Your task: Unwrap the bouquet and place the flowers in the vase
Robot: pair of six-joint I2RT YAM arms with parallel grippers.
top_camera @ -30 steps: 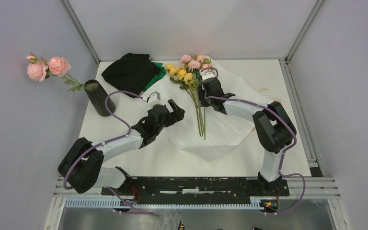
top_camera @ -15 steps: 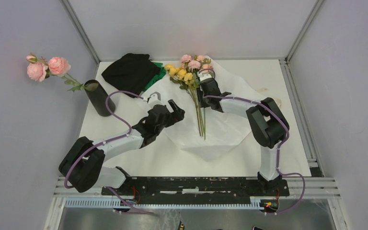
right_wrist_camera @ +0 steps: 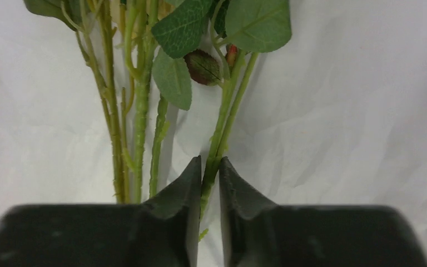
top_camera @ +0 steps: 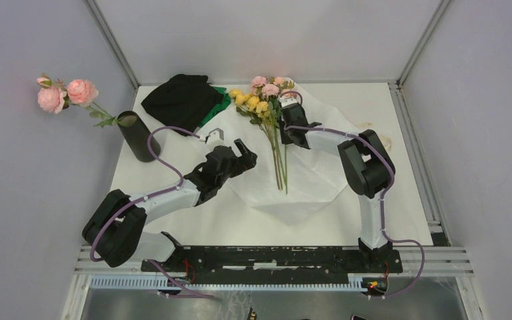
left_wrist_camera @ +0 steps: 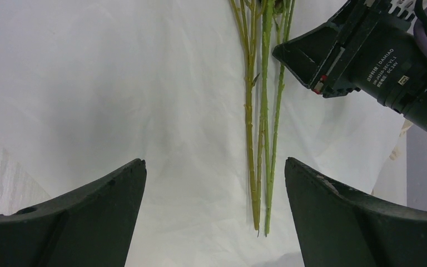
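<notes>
Left claw [left_wrist_camera: 214,161] hangs wide open and empty above the crinkled white paper [top_camera: 313,177], beyond it the right claw [right_wrist_camera: 208,167] pinches one thin green stem of the flowers [top_camera: 261,103] lying there, its tips hidden from above, matte black vase [top_camera: 138,140] far left.

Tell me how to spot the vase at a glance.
Find the left edge of the white table, toward the back. The vase stands there, left of a black-and-green cloth heap. Unlike that heap, it is a smooth black tube with pink roses leaning out.
</notes>
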